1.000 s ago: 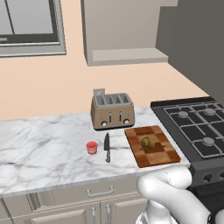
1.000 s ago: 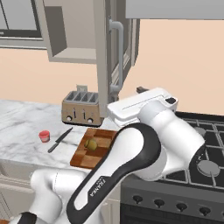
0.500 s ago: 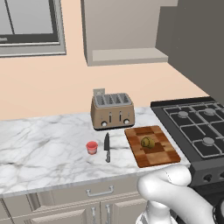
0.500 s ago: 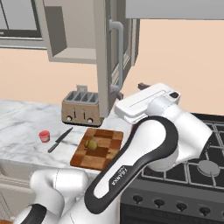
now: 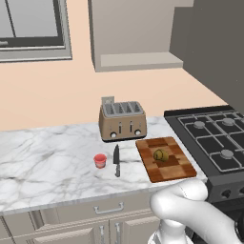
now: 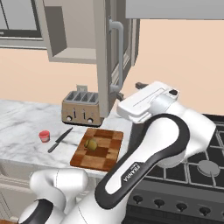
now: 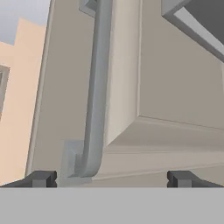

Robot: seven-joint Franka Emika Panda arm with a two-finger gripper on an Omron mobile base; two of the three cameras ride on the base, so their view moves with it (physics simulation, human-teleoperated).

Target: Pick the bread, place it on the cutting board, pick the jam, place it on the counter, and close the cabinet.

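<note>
The bread (image 5: 160,155) (image 6: 91,144), a small golden-brown loaf, lies on the checkered cutting board (image 5: 172,169) (image 6: 105,153). The red jam (image 5: 100,160) (image 6: 44,136) stands on the white marble counter (image 5: 43,162) (image 6: 17,127), left of a knife. The cabinet (image 5: 133,33) is open, and its door (image 6: 102,57) (image 7: 175,83) swings out over the counter. My gripper (image 6: 136,87) (image 7: 111,179) is open, held up at the door's face just right of the handle's (image 6: 117,52) (image 7: 96,87) lower end, with nothing between its fingers.
A toaster (image 5: 122,120) (image 6: 82,108) stands at the back of the counter. A black knife (image 5: 116,161) (image 6: 60,139) lies between the jam and the board. A gas stove (image 5: 214,143) (image 6: 205,166) fills the right side. My arm's big elbow (image 6: 175,140) rises over the stove.
The arm's elbow has swung up and to the right. The hand has stayed near the lower end of the door handle. Bread, jam and door have not moved.
</note>
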